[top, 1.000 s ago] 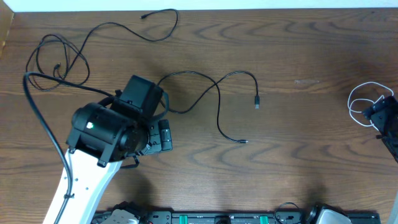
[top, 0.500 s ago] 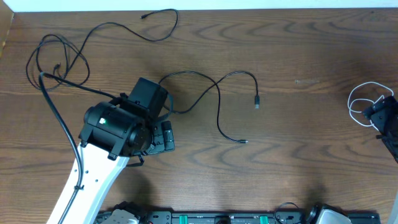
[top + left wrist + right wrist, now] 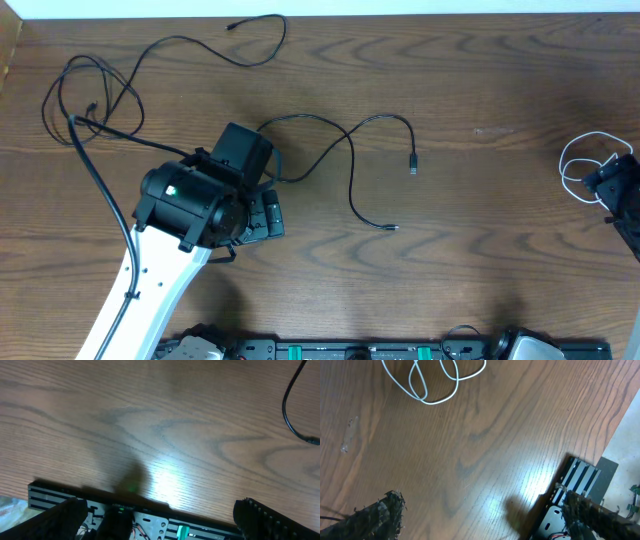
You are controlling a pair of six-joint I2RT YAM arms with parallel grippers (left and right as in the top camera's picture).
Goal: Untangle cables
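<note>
with left gripper gaping wide beside the central black cable and right gripper wide by the white cable at three o'clock: reach to ten o'clock, pinch one strand of the seemingly knotted black loops.

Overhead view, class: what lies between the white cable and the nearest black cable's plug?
Nothing but bare wooden table; the white cable and the black cable's plug lie apart, seen overhead.
</note>
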